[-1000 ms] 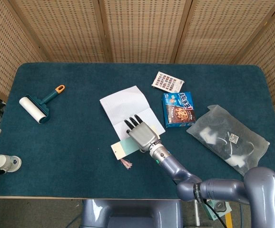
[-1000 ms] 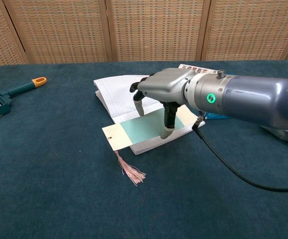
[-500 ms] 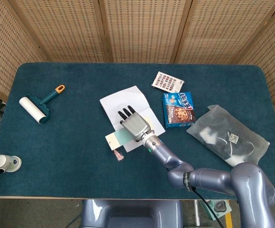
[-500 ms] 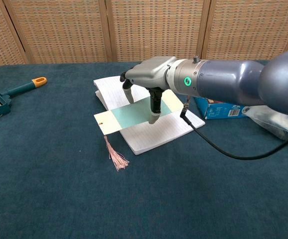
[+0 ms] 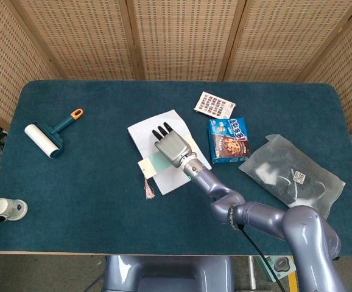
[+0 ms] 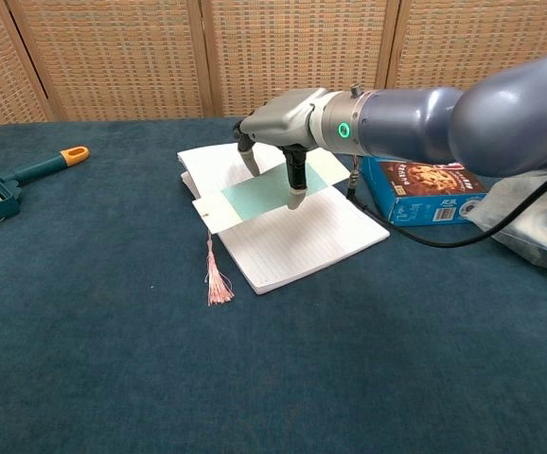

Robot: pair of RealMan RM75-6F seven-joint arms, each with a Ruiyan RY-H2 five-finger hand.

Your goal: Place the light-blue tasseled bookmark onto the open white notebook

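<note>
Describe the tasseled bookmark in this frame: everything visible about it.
The bookmark is a flat card strip, light blue-green in the middle with cream ends, and a pink tassel on a thin cord hanging from its left end onto the dark-teal cloth. It is held just above the open white notebook, its left end overhanging the page edge. The right hand sits over its right part, fingers touching it.

looks like a staged robot test cell, not a home: table (image 5: 72, 201) wrapped edge to edge in dark teal felt, woven rattan screens (image 5: 176, 36) boxing in its far edge and both far corners, loose cabling off the left edge.
</note>
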